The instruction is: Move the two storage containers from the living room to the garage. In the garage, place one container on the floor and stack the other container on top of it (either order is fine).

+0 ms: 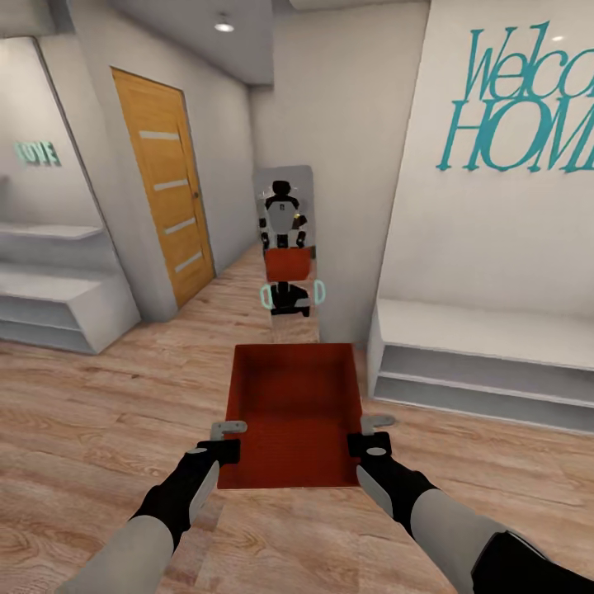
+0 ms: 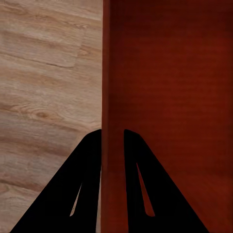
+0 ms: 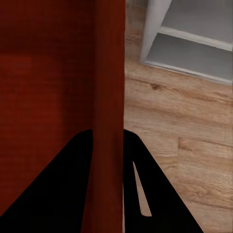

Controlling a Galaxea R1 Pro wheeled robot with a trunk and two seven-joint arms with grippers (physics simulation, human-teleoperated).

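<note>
One orange-red storage container [image 1: 290,404] hangs level in front of me above the light wood plank floor, held by its two side walls. My left gripper [image 1: 226,439] is shut on its left wall near the front corner, and my right gripper [image 1: 371,434] is shut on its right wall. In the left wrist view the black fingers [image 2: 87,165] straddle the thin red wall [image 2: 112,73]. The right wrist view has the right gripper [image 3: 108,132] pinching the red wall [image 3: 109,68] of the container the same way. The bin is empty.
I am in a hallway. Straight ahead a tall mirror [image 1: 287,247] shows my reflection with the bin. A wooden door [image 1: 165,206] stands at the left, with white low shelves [image 1: 58,305] further left. A white shelf bench [image 1: 487,363] lines the right wall under teal lettering.
</note>
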